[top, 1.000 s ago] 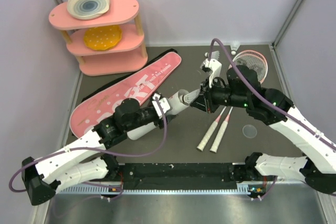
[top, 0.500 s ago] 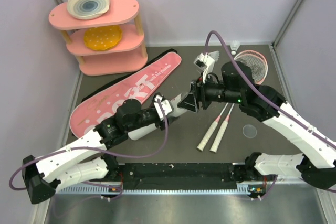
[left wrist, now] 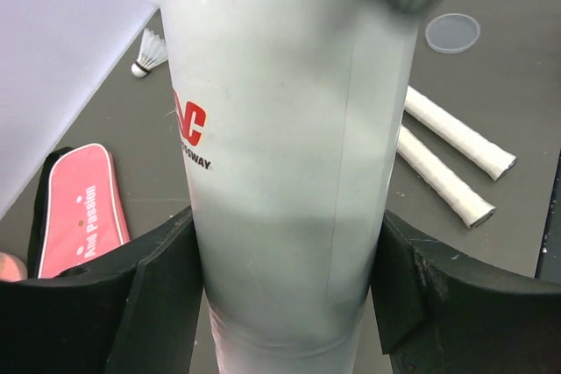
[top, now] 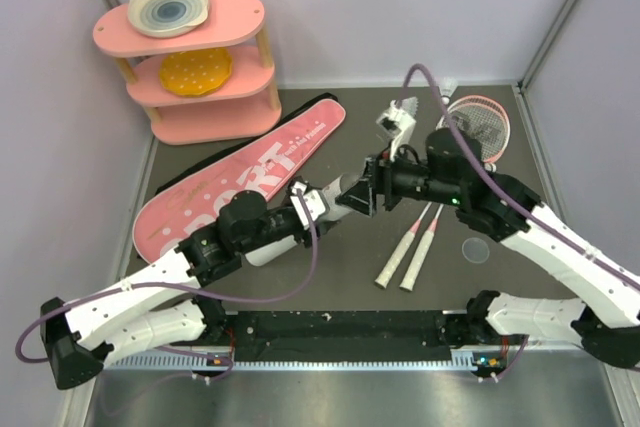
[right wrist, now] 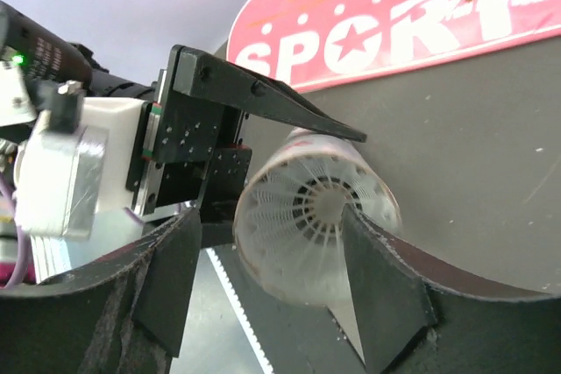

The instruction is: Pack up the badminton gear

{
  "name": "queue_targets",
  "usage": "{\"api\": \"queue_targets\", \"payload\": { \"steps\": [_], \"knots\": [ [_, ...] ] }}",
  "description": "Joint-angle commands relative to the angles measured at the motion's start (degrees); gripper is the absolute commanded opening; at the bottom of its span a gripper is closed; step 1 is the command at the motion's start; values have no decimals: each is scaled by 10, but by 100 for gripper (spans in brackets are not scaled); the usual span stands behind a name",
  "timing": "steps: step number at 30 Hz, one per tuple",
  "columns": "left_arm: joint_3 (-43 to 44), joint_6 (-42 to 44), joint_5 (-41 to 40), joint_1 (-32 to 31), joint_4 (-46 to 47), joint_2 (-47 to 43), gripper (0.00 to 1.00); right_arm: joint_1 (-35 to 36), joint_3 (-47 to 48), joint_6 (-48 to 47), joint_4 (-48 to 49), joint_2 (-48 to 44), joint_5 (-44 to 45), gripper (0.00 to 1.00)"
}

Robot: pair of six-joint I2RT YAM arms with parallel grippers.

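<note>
Since the earlier frame the right hand has been shifted left, toward the left hand, and its fingers, then pressed together, are now spread. From above, the two hands are seen meeting over the middle of the table, with the white tube held between them and largely covered by them.

What is hidden from above is given by the right wrist view. The open mouth of the tube is seen end-on between the spread right fingers, and a shuttlecock is lodged inside it, its feather ring facing the camera. Whether the right fingers touch the tube wall cannot be told.

In the left wrist view the left hand is shown clamped on the tube, one finger pressed to each side of its body, on which red lettering is printed. Past the tube, on the far side, a loose shuttlecock is seen lying by the wall.

The two rackets lie side by side on the right of the table, their handles towards the near edge, with a clear round lid just to their right. The racket bag is laid slantwise on the left, near a pink shelf.
</note>
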Motion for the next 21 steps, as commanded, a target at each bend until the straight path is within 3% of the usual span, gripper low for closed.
{"api": "queue_targets", "payload": {
  "steps": [1, 4, 10, 12, 14, 16, 21],
  "knots": [
    [7, 8, -38, -3, 48, -20, 17, 5, -30, 5, 66, -99, 128, 68],
    [7, 10, -60, -3, 48, -22, 17, 0, -92, 39, 77, -167, 300, 75],
    [6, 10, -66, -3, 49, -30, 17, -78, -210, 81, 71, -245, 487, 75],
    [6, 9, -65, -4, 50, -29, 17, -131, -242, 107, 70, -249, 479, 75],
    [7, 9, -65, -4, 49, -30, 17, -230, -254, 114, 67, -233, 431, 75],
    [7, 8, -61, -4, 48, -28, 17, -322, -258, 97, 58, -179, 411, 75],
    [6, 8, -61, -9, 49, -34, 17, -429, -206, -2, 20, 25, 429, 81]
  ]
}}
